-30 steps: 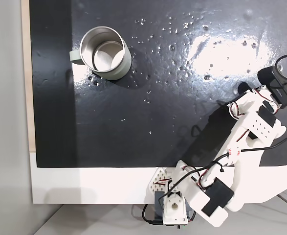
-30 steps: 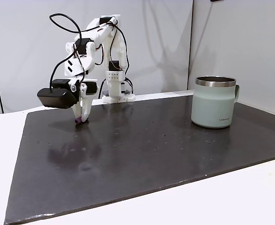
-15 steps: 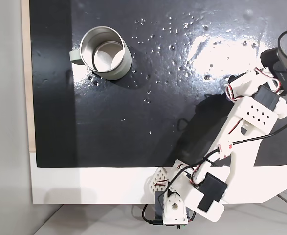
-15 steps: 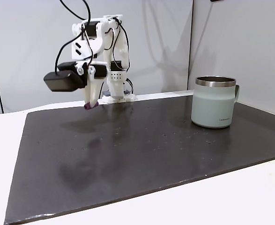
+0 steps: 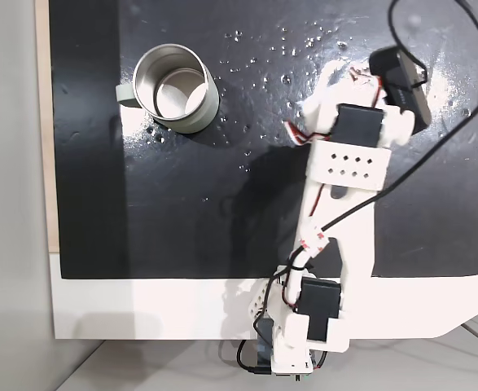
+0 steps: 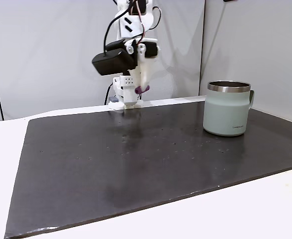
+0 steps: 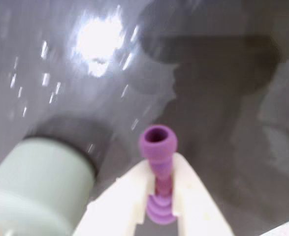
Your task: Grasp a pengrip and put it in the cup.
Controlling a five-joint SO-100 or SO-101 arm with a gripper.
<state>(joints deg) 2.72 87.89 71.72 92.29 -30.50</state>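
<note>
The pengrip (image 7: 157, 143), a small purple ribbed tube, is clamped between my white fingers (image 7: 196, 199) in the wrist view, its open end sticking out past the tips. My gripper (image 6: 143, 87) is shut on the pengrip (image 6: 145, 89) and hangs high above the black mat in the side fixed view. The cup (image 6: 229, 115), a pale grey-green mug with a steel rim, stands to the right of it there. From above, my gripper (image 5: 326, 80) is well to the right of the cup (image 5: 176, 88), which stands upright with its handle pointing left. The cup (image 7: 36, 184) shows blurred at the wrist view's lower left.
The black mat (image 5: 181, 204) covers most of the white table (image 5: 141, 305) and glares under the light at its far right. My arm's base (image 5: 291, 350) sits at the table's near edge, and black cables loop around the wrist camera (image 5: 397, 77).
My gripper has lifted the pengrip off the mat and carried it higher, swinging toward the cup: leftward in the overhead fixed view, rightward in the side one.
</note>
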